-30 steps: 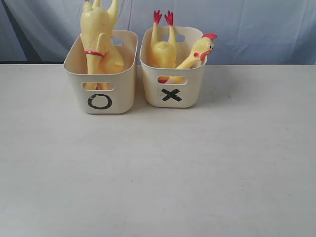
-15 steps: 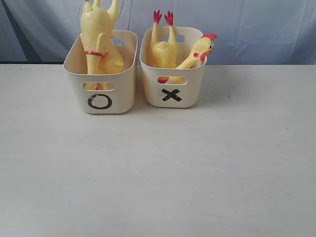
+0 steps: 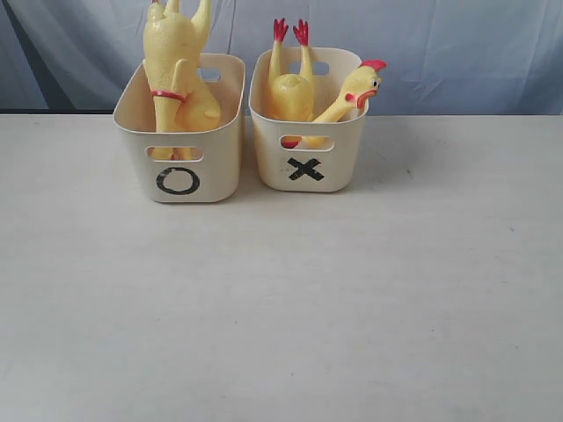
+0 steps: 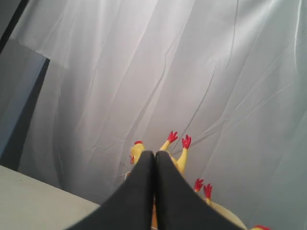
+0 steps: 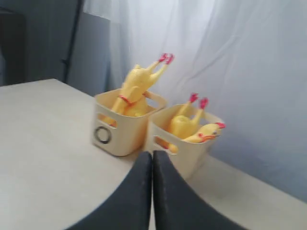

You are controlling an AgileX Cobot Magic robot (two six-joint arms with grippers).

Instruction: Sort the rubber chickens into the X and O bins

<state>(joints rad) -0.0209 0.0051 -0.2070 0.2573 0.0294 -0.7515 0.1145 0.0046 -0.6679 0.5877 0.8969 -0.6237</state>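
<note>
Wrinkled pale cloth (image 3: 457,53) backs a matte off-white worktop (image 3: 281,308), where a smooth cream plastic rounded tub marked O (image 3: 179,167) stands near the far edge, its twin marked X (image 3: 308,167) just to its right. A bumpy yellow rubber chicken (image 3: 176,61) stands head-down in the O tub; the X tub holds a feet-up chicken (image 3: 290,92) and a red-combed head (image 3: 361,86) leaning on its rim. Only the wrist views show the black left claw (image 4: 154,154) and right claw (image 5: 152,155), both pressed shut and empty, while bare worktop spreads wide before the O tub.

O bin (image 3: 215,167) sits left of X bin (image 3: 345,165), chickens (image 3: 176,61) in both.
</note>
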